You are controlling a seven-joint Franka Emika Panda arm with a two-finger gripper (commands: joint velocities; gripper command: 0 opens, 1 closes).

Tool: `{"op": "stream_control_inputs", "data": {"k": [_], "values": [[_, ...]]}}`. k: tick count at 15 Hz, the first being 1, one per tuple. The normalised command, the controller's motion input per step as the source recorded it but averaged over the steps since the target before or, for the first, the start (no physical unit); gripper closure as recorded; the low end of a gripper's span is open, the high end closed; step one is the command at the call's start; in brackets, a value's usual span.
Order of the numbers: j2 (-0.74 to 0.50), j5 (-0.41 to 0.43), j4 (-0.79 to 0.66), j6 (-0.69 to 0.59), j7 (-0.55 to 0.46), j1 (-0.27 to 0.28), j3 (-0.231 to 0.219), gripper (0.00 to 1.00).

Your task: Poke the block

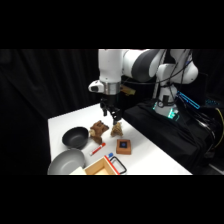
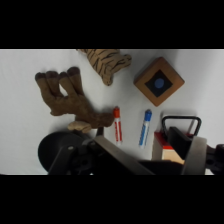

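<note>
We saw the block lying flat on the white table, just beside the red pen and near the tan box. The gripper hung above the striped tiger toy, well apart from the block. We could tell the claw was open. The block looked hard, light and easy to slide, so we thought a soft push on its blue spot would work best.

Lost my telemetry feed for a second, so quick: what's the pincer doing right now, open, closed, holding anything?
Pincer: open; it hangs above the table near the brown figures, not on the block.
</note>
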Motion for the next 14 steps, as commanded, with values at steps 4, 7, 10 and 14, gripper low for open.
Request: {"op": "stream_control_inputs", "data": {"k": [4,7,10,14], "values": [[0.02,0.032,-0.02,0.02,0.03,0.013,0.032,0.0],[0.03,0.073,-0.12,0.13,0.16,0.081,0.082,0.0],[-0.01,0.125,-0.13,0.19,0.17,0.078,0.069,0.25],[0.02,0.05,-0.1,0.27,0.14,0.051,0.031,0.51]]}}
